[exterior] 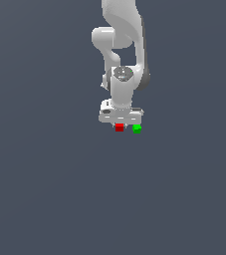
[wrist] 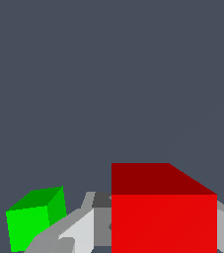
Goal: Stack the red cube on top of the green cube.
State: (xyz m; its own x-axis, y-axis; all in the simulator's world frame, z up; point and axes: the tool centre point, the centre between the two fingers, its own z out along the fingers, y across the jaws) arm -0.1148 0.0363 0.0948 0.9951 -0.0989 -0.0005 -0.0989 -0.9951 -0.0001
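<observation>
The gripper (exterior: 119, 124) hangs low with its fingers (wrist: 74, 232) either side of the red cube (exterior: 119, 128), apparently clamped on it, the green cube (exterior: 137, 128) just beside.

arm (exterior: 122, 40) is reaching straight down, wrist vertical | gripper (exterior: 119, 124) is pointing downward, sitting low | fingers (wrist: 79, 230) are flanking the red cube (wrist: 164, 222), looks like gripping it
</observation>
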